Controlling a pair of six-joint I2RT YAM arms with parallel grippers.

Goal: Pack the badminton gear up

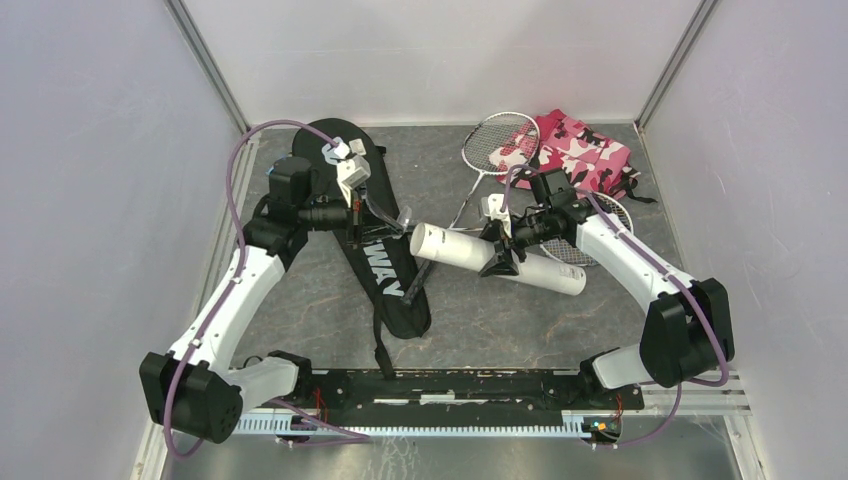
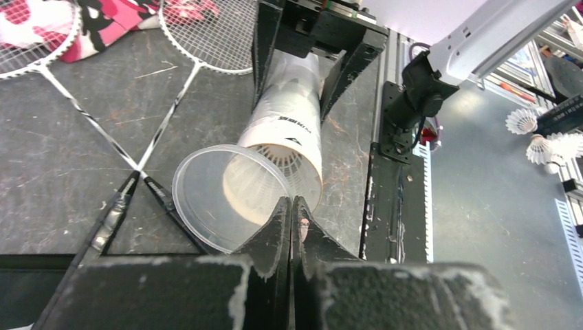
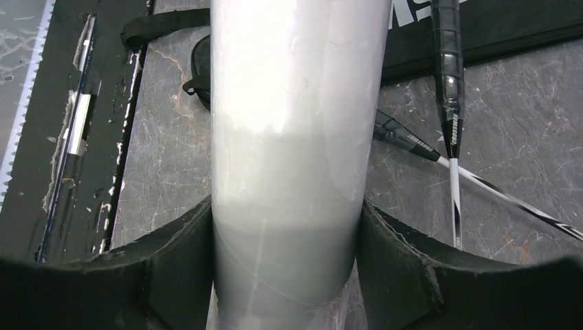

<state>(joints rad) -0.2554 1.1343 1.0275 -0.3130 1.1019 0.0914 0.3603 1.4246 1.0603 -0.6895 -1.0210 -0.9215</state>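
I had open tabletop (image 1: 500,330) across the lower centre of the overhead frame. Above it the white tube (image 1: 450,248) lay crosswise, its left mouth fronted by the clear lid (image 2: 220,199). The racket bag (image 1: 385,275) filled the left, and crossed rackets (image 1: 497,148) the upper right.

surface: grey table (image 1: 480,325) | on it: black racket bag (image 1: 385,270), racket (image 1: 497,143), second racket (image 2: 206,34), pink camouflage cloth (image 1: 590,150)

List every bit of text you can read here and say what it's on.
"WAY": large white letters on the bag, top view; the start of the word is covered.
Small dark print on the tube, near its open end: too small to read.
White print on the racket, where the grip meets the shaft: "CROSSWAY".
White letter fragments on the bag, right wrist view: cut off, unreadable.
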